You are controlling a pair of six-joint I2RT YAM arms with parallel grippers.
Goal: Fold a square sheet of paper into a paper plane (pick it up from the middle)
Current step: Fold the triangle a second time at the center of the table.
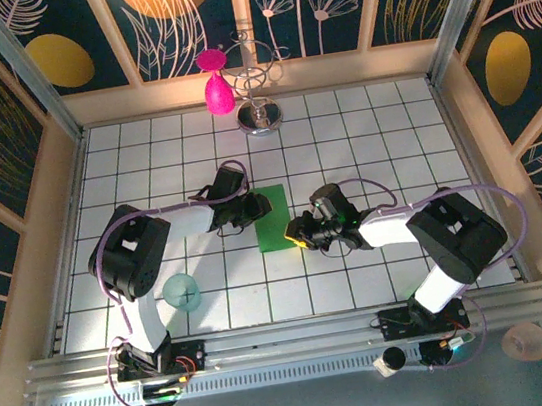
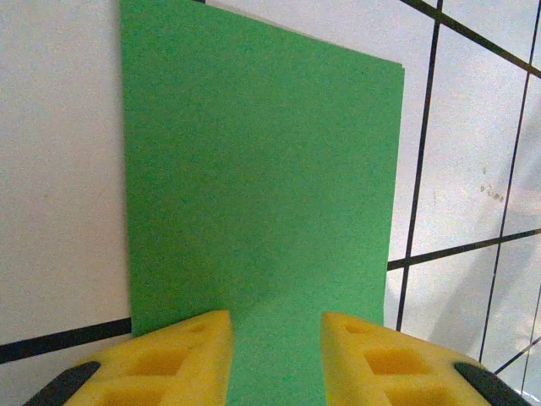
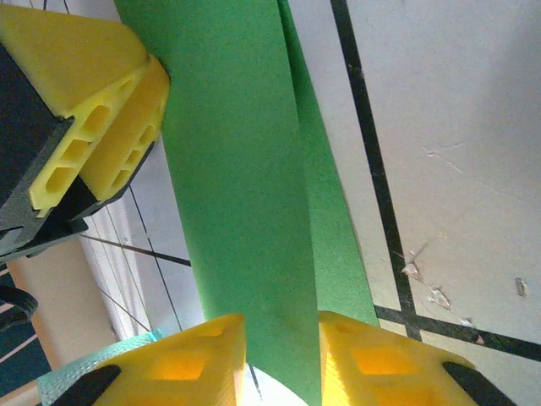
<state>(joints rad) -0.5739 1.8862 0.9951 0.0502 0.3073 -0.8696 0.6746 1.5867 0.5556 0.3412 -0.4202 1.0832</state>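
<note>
The square sheet of paper (image 1: 275,218) is lying on the table (image 1: 373,138) between the two arms, already doubled into a narrow green rectangle whose long axis is running away from the bases. The left gripper (image 1: 250,211) is sitting at its left long edge and the right gripper (image 1: 300,231) at its right long edge, a little nearer the bases. So both are about equally close, each facing in across the short width.

In the left wrist view the left gripper (image 2: 275,359) is standing parted, its yellow fingers (image 2: 182,355) straddling the near edge while the sheet (image 2: 254,169) is stretching flat ahead. Nothing is being pinched. In the right wrist view the right gripper (image 3: 281,359) is likewise spread, and the sheet (image 3: 245,186) is passing through the gap, an upper layer seemingly lifting off the lower one along its right side. Whether either gripper is pressing the sheet onto the table I cannot tell, because the contact is hidden under the fingers. The next crease is probably calling for one gripper pinning while the other is turning a corner toward the long centre line.
</note>
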